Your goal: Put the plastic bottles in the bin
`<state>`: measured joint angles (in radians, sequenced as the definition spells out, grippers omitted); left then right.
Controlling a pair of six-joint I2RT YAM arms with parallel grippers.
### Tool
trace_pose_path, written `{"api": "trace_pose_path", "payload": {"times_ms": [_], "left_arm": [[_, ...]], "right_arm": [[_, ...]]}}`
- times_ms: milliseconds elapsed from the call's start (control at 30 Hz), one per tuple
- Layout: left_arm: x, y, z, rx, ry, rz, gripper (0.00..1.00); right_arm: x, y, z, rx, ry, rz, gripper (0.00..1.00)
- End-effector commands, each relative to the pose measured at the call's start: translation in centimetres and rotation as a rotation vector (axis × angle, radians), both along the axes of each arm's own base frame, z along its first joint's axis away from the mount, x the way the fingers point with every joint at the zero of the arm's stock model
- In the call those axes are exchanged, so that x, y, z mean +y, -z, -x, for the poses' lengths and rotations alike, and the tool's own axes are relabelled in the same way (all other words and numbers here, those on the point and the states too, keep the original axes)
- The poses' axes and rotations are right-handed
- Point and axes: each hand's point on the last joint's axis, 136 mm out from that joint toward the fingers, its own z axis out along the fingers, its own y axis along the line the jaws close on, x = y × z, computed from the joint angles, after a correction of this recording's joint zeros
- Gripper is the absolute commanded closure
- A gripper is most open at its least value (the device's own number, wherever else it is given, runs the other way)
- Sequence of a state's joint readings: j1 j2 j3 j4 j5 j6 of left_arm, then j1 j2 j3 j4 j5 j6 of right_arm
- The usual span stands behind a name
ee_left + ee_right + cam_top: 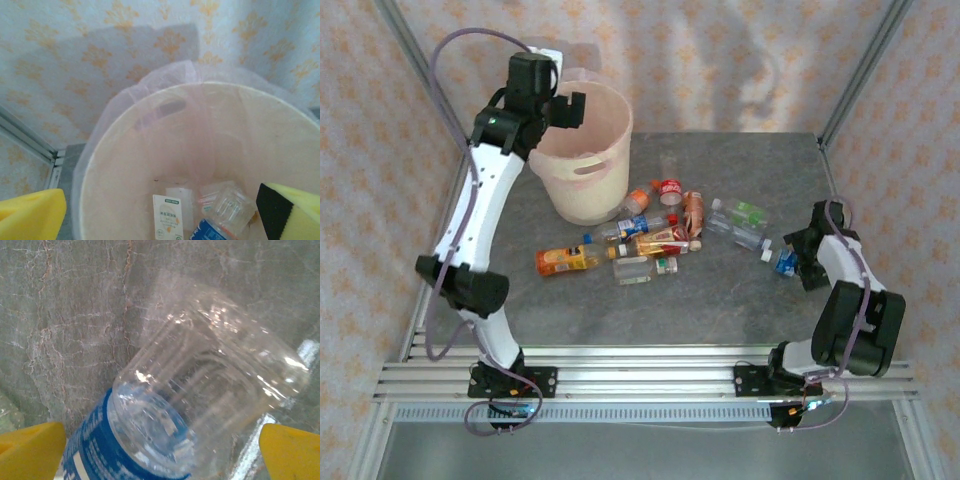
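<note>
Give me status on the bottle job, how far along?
Done: at least three bottles lie in the bin; the left hand hangs open and empty over it. In hand: the right hand is open astride a blue-labelled bottle lying on the table, not gripped yet. Left: about ten more bottles scattered mid-table. Most of the job remains.

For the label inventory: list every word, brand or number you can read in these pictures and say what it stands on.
No text can be read for certain.
White label with a small green box, inside the bin: print too small and blurred.
Blue label on the clear bottle lying on the table: white marks, blurred.
Colourful labels on the bottles scattered on the table: too small.
</note>
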<state>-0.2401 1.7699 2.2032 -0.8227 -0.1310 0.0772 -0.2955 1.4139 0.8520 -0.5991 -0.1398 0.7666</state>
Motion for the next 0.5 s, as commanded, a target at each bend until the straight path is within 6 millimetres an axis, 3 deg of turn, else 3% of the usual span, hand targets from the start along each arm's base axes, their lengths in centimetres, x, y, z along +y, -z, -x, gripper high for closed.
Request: {"api": "trace_pose_path", "payload": {"times_ms": [0, 233, 467], "left_arm": [[0.4, -1.1, 1.2, -0.043, -0.013, 0.039, 0.00], [1.5, -1.9, 4.1, -0.062, -0.052, 0.078, 0.00], [1.4, -2.3, 5.9, -0.097, -0.046, 0.155, 0.00]], "right_arm": [[-0.8, -0.1, -1.6, -0.022, 0.008, 0.014, 0.00], [-0.6, 1.5, -2.9, -0.012, -0.018, -0.018, 0.08], [0.2, 2.7, -2.5, 0.016, -0.078, -0.051, 0.11]]}}
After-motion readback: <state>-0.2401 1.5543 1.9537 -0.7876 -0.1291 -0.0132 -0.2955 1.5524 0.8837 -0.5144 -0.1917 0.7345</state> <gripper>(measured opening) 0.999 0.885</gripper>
